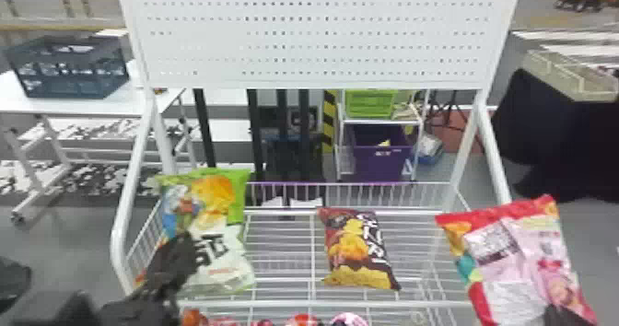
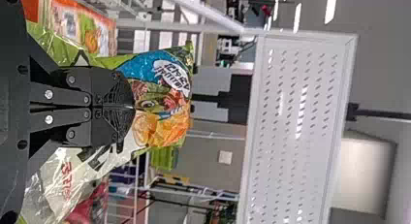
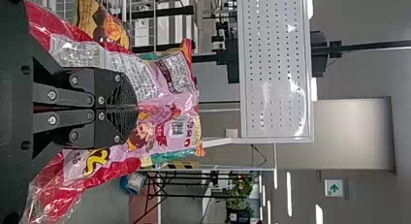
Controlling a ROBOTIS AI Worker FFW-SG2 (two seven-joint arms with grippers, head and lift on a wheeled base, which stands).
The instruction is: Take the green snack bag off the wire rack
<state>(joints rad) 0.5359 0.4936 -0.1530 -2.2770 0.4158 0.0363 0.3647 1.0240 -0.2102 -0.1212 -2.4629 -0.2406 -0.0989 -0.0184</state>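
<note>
Left gripper [image 1: 186,251]: fingers closed, pinching green snack bag [image 1: 221,219]
Green snack bag: upright, left side of wire rack [image 1: 285,304]
Brown snack bag [image 1: 352,251]: lying mid-rack
Red-pink bag [image 1: 520,256]: rack's right side
Right gripper [image 1: 561,317]: closed on red-pink bag

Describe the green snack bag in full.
The green snack bag is shiny, crinkled film, green on top and whitish lower down, printed with orange food, a blue area and dark lettering. It looks filled and unopened. The left gripper pinches it, roughly upright, at the left side of the wire rack; whether it touches the rack is unclear.
</note>
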